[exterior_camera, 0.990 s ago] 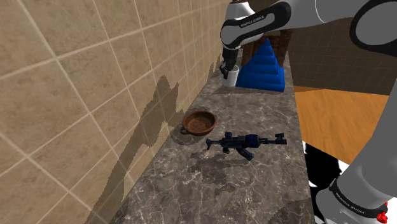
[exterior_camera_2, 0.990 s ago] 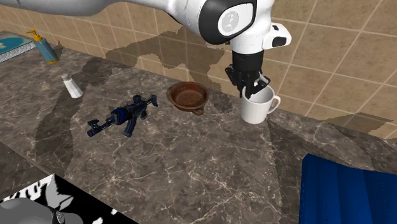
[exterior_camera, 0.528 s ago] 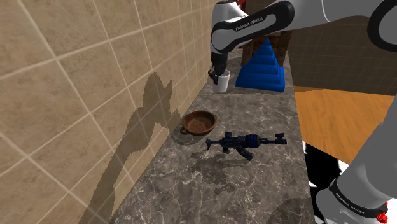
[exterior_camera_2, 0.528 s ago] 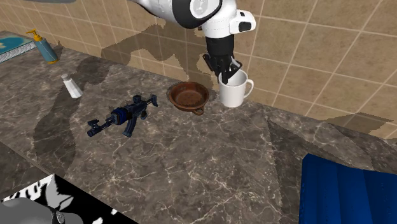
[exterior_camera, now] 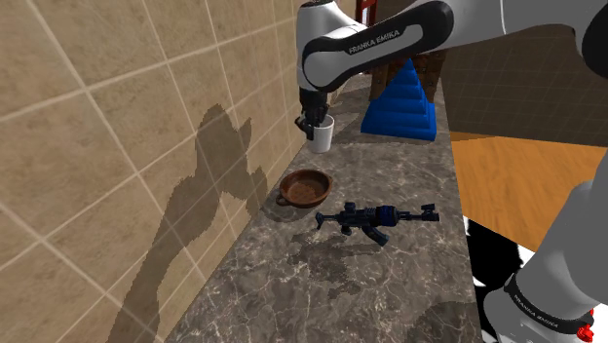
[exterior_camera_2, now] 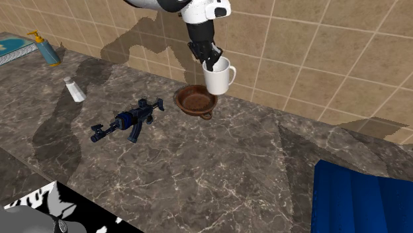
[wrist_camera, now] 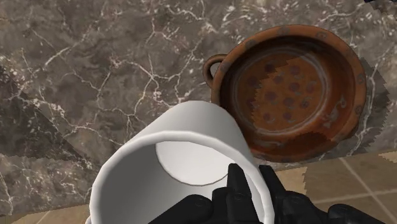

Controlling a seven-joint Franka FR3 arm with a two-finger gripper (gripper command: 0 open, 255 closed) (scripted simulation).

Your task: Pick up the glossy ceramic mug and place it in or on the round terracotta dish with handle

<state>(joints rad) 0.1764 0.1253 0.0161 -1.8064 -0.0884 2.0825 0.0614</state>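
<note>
A white glossy mug [exterior_camera_2: 219, 77] hangs in the air, tilted, with my black gripper [exterior_camera_2: 208, 61] shut on its rim. In the shoulder view the mug [exterior_camera: 323, 134] hovers beyond the dish, close to the tiled wall. The round terracotta dish [exterior_camera_2: 195, 100] with a small loop handle rests on the marble counter just below and beside the mug. From the wrist, the mug [wrist_camera: 172, 165] is clasped at its rim by my gripper [wrist_camera: 249, 184], one finger inside and one outside, and the dish [wrist_camera: 294, 89] lies on the counter next to it.
A dark blue toy rifle [exterior_camera: 376, 219] lies on the counter near the dish. A blue pyramid-shaped object [exterior_camera: 401, 99] stands at the far end. A white shaker [exterior_camera_2: 75, 89] and a soap dispenser [exterior_camera_2: 45, 49] stand further along the tiled wall [exterior_camera: 117, 127].
The arm has carried the mug along the wall from beside the blue object toward the dish, lifting it higher. The grip stayed shut on the rim.
</note>
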